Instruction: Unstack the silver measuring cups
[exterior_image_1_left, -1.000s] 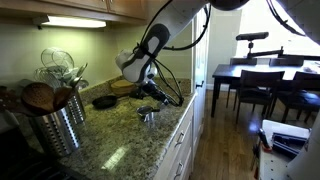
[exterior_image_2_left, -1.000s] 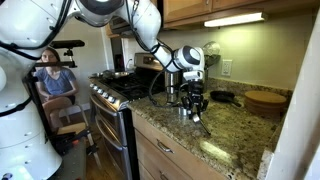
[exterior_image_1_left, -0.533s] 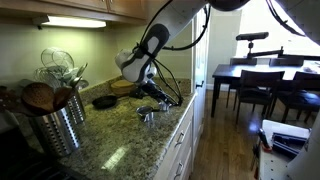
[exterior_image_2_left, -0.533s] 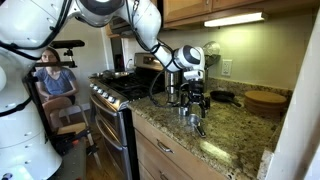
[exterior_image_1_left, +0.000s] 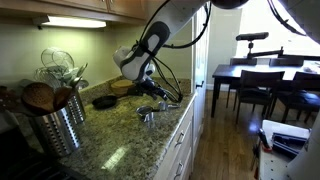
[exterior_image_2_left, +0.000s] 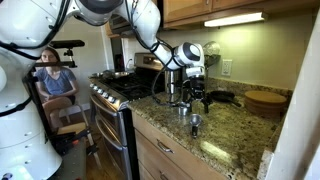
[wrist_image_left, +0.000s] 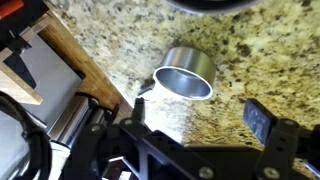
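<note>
Silver measuring cups (exterior_image_2_left: 193, 122) on granite counter (wrist_image_left: 255, 55); wrist view: cup (wrist_image_left: 185, 75) upright, empty; jaws wide apart, holding nothing.

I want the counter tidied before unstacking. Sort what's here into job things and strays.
Job: silver measuring cups; the hand, open above them.
Strays: ribbed steel utensil canister; black pan; stove.
</note>
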